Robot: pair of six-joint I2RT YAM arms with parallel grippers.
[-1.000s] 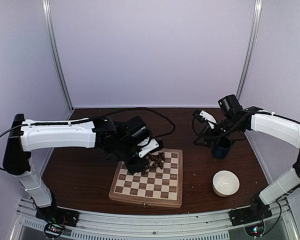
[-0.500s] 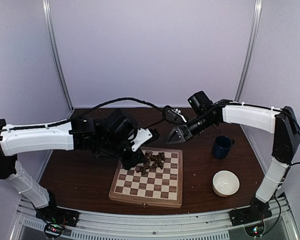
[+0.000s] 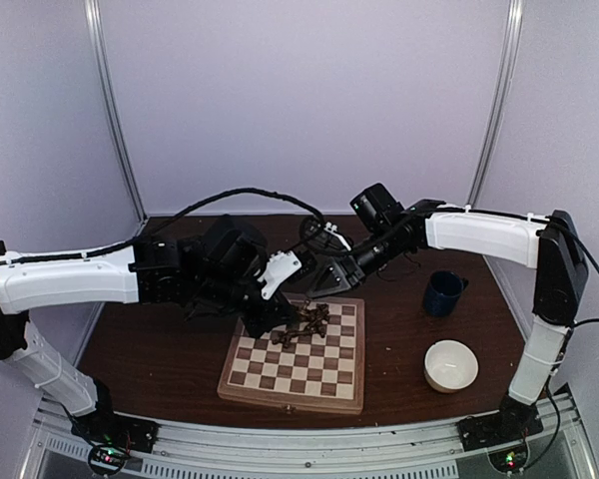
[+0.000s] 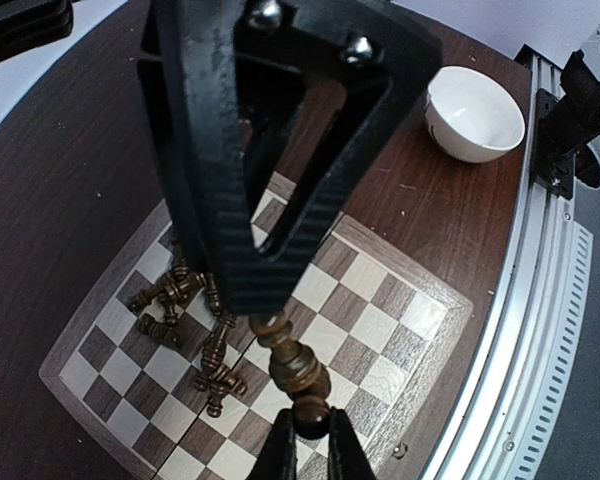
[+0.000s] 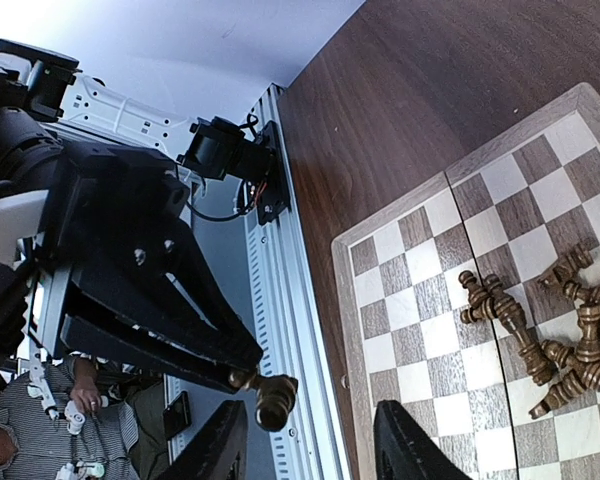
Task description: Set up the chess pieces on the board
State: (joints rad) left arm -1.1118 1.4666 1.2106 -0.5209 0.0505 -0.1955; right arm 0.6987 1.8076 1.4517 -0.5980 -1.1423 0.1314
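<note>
My left gripper is shut on the base of one dark brown chess piece, held in the air above the board. The piece's other end points at my right gripper. That gripper is open, and the piece sits between its fingers, touching neither. In the top view the two grippers meet over the board's far edge, left and right. Several chess pieces lie in a heap on the far half of the board; the heap also shows in the right wrist view.
A white bowl stands on the dark table right of the board. A dark blue mug stands behind the bowl. An aluminium rail runs along the table's near edge. A black cable arcs behind the left arm.
The right arm has swung left from the mug to meet the left gripper, and its jaws have narrowed. The left gripper has drawn back from the heap and risen, with the piece in it.
</note>
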